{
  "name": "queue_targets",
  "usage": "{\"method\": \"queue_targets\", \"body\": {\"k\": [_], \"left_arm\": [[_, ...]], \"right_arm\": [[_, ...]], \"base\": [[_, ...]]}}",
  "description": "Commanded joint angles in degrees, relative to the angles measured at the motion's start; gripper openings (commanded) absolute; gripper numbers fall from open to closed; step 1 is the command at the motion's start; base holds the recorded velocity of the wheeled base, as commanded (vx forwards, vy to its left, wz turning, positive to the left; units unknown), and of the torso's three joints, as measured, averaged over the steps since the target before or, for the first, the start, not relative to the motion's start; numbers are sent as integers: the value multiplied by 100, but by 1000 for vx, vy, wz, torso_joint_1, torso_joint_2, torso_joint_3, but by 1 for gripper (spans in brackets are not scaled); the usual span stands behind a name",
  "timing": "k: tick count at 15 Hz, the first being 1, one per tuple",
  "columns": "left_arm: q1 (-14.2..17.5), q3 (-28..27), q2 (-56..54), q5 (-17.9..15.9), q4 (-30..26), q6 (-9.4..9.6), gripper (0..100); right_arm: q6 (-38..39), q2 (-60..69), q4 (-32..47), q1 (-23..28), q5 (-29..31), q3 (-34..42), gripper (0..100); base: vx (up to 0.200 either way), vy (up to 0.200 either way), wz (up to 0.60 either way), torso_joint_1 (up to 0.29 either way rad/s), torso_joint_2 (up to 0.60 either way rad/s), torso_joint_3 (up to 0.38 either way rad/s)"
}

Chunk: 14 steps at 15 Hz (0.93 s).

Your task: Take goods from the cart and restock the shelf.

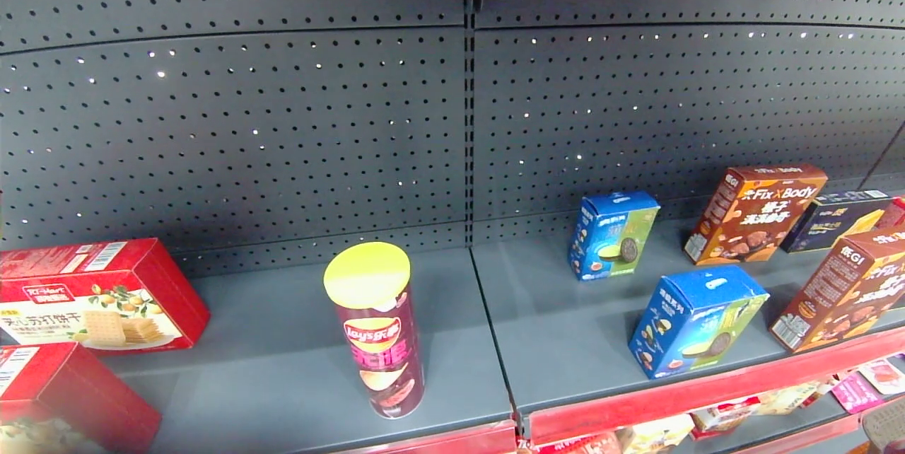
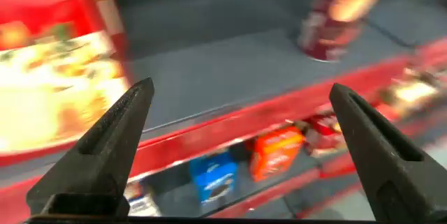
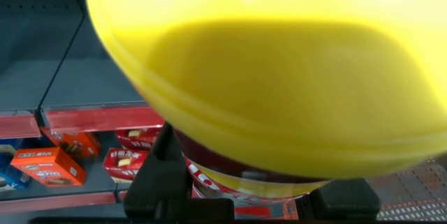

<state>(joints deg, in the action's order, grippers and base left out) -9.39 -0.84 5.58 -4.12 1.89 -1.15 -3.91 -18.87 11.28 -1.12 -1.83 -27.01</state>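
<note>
Yellow-lidded maroon crisp tube (image 3: pixel 265 77) closest, clamped between black fingers of right gripper (image 3: pixel 251 192), just off shelf's near edge. Left gripper (image 2: pixel 241 88) spread wide, holding nothing, before red front lip of grey metal shelf (image 1: pixel 283 341). On shelf, counted: one matching standing tube (image 1: pixel 378 330) mid; two red cracker boxes (image 1: pixel 92 295) left; two blue cookie boxes (image 1: pixel 611 235), two brown-orange boxes (image 1: pixel 753 213), one navy box (image 1: pixel 834 217) right.
</note>
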Motion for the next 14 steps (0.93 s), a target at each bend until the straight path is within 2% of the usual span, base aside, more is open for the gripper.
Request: {"method": "queue_targets", "body": {"k": [1,3,5,6,7,8,9,10,11,14], "left_arm": [[-2,14,4,-238,4,97,100],[-2,14,4,-274,-4,598,100],[-2,14,4,-247,-4,765,100],[7,5,4,-80,-13,677,100],[-2,5,4,227,-13,501,100],[-2,5,4,377,-13,299,100],[7,5,4,561,-13,-35,100],[7,-4,4,781,-22,-158,100],[42,84,13,1010,-163,-158,100],[60,84,4,913,-171,-123,100]], "right_arm": [[-4,33,-11,-46,-11,-32,0],[5,164,-20,-187,-11,-41,0],[40,314,15,-266,-2,-32,0],[101,437,50,-292,-2,3,0],[136,498,50,-310,-2,30,0],[136,525,50,-310,-2,38,0],[136,525,50,-319,-11,38,0],[136,525,50,-380,-11,47,0],[136,507,50,-406,-11,38,0],[136,516,50,-406,-11,21,0]], "base": [[0,0,0,0,0,0],[0,-100,0,1,1,1],[0,-100,0,-4,6,1],[0,0,0,0,0,0],[0,0,0,0,0,0],[0,0,0,0,0,0],[0,0,0,0,0,0],[0,0,0,0,0,0],[0,0,0,0,0,0],[0,0,0,0,0,0]]}}
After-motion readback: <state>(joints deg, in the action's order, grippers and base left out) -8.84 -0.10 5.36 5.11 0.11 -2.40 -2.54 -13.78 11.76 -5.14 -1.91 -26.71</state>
